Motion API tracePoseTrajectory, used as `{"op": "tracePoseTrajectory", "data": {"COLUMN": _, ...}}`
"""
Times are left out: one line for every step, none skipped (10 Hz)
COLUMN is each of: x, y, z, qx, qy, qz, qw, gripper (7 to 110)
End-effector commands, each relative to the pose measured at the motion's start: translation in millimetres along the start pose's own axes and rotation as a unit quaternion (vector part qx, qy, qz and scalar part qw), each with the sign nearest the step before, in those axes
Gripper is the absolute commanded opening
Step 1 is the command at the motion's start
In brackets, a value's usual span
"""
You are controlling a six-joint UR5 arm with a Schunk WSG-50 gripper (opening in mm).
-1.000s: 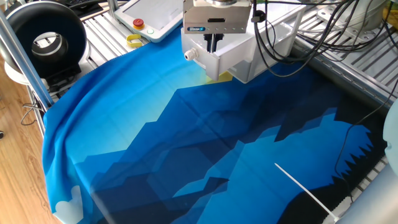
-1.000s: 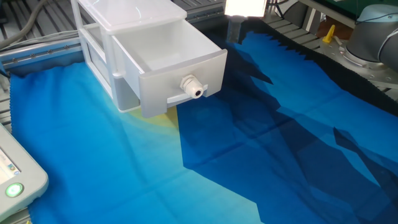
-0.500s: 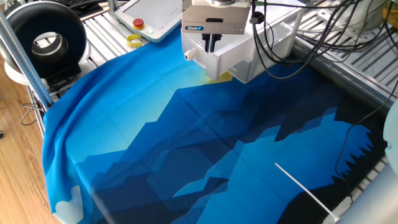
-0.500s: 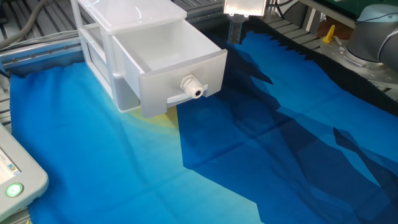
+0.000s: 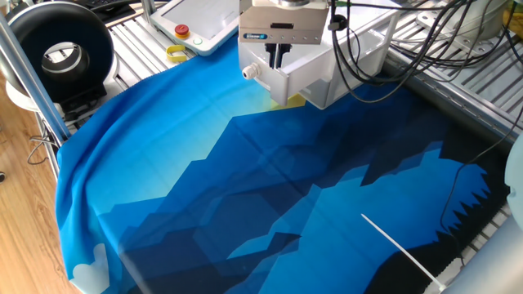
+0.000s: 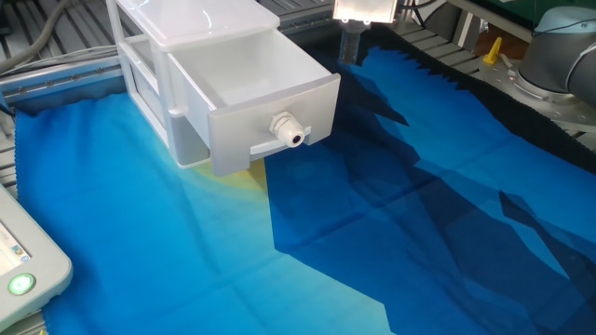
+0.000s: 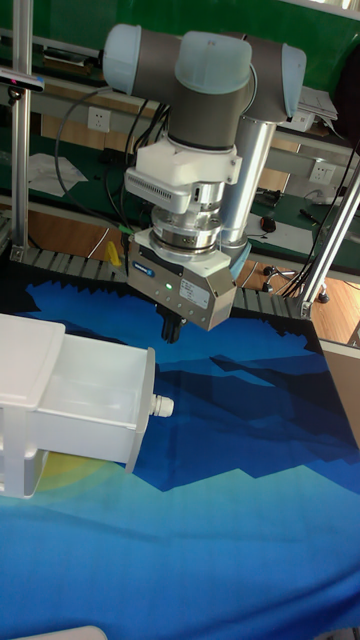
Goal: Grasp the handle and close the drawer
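Note:
The drawer [image 6: 251, 88] is translucent white plastic and stands pulled out of its white cabinet [image 6: 154, 56]; it also shows as drawer [image 7: 85, 405] and drawer [image 5: 306, 77]. Its handle [image 6: 290, 129], a small round white knob, sticks out of the front, seen too as handle [image 7: 162, 406] and handle [image 5: 250, 72]. My gripper [image 7: 172, 328] hangs above the handle and a little off to its side, touching nothing. Its dark fingers [image 5: 278, 55] sit close together and hold nothing. In the other fixed view the gripper [image 6: 352, 42] is beyond the drawer front, at the top edge.
A blue patterned cloth [image 5: 270, 188] covers the table. A control pendant with a red button [image 5: 181, 31] and a yellow piece [image 5: 176, 54] lie at the back. A black ring [image 5: 61, 49] stands at the left. Cables [image 5: 368, 49] hang by the cabinet.
The gripper has shifted a touch compared with one second ago. Over the last half second it has held still. The drawer has not moved.

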State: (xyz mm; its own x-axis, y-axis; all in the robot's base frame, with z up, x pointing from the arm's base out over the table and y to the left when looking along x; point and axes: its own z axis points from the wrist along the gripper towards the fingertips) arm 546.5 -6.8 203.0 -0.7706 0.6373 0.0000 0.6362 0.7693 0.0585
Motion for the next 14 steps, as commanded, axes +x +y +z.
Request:
{"op": "tracePoseTrajectory", "data": {"x": -1.9, "y": 1, "z": -1.7, "qx": -0.004, "qy": -0.003, "qz": 0.006, "qw": 1.0000, "gripper": 7}}
{"op": "tracePoseTrajectory", "data": {"x": -1.2, "y": 2, "z": -1.7, "qx": -0.005, "qy": -0.002, "qz": 0.007, "qw": 1.0000, "gripper": 7}}
{"op": "tracePoseTrajectory", "data": {"x": -1.0, "y": 2, "z": -1.9, "qx": -0.006, "qy": -0.001, "qz": 0.005, "qw": 1.0000, "gripper": 7}}
{"op": "tracePoseTrajectory", "data": {"x": -1.9, "y": 2, "z": -0.9, "qx": -0.004, "qy": -0.003, "qz": -0.007, "qw": 1.0000, "gripper": 7}}
{"op": "tracePoseTrajectory", "data": {"x": -1.6, "y": 3, "z": -0.6, "qx": -0.008, "qy": -0.002, "qz": -0.001, "qw": 1.0000, "gripper": 7}}
{"op": "tracePoseTrajectory", "data": {"x": -0.1, "y": 4, "z": -0.7, "qx": -0.010, "qy": 0.001, "qz": 0.006, "qw": 0.9999, "gripper": 7}}
{"op": "tracePoseTrajectory", "data": {"x": -2.3, "y": 1, "z": -0.7, "qx": -0.004, "qy": -0.003, "qz": 0.006, "qw": 1.0000, "gripper": 7}}
{"op": "tracePoseTrajectory", "data": {"x": -1.6, "y": 4, "z": -0.8, "qx": -0.009, "qy": -0.001, "qz": -0.013, "qw": 0.9999, "gripper": 7}}
{"op": "tracePoseTrajectory", "data": {"x": -3.3, "y": 5, "z": -1.5, "qx": -0.012, "qy": -0.005, "qz": -0.045, "qw": 0.9989, "gripper": 7}}
{"op": "tracePoseTrajectory", "data": {"x": -2.0, "y": 2, "z": -2.4, "qx": -0.008, "qy": -0.002, "qz": -0.091, "qw": 0.9958, "gripper": 7}}
{"op": "tracePoseTrajectory", "data": {"x": -2.2, "y": 3, "z": -2.6, "qx": -0.009, "qy": -0.003, "qz": -0.146, "qw": 0.9892, "gripper": 7}}
{"op": "tracePoseTrajectory", "data": {"x": -3.7, "y": 3, "z": -3.2, "qx": -0.008, "qy": -0.007, "qz": -0.234, "qw": 0.9721, "gripper": 7}}
{"op": "tracePoseTrajectory", "data": {"x": -6.6, "y": 3, "z": -4.4, "qx": -0.004, "qy": -0.014, "qz": -0.334, "qw": 0.9425, "gripper": 7}}
{"op": "tracePoseTrajectory", "data": {"x": -12.0, "y": -2, "z": -4.7, "qx": 0.011, "qy": -0.020, "qz": -0.456, "qw": 0.8899, "gripper": 7}}
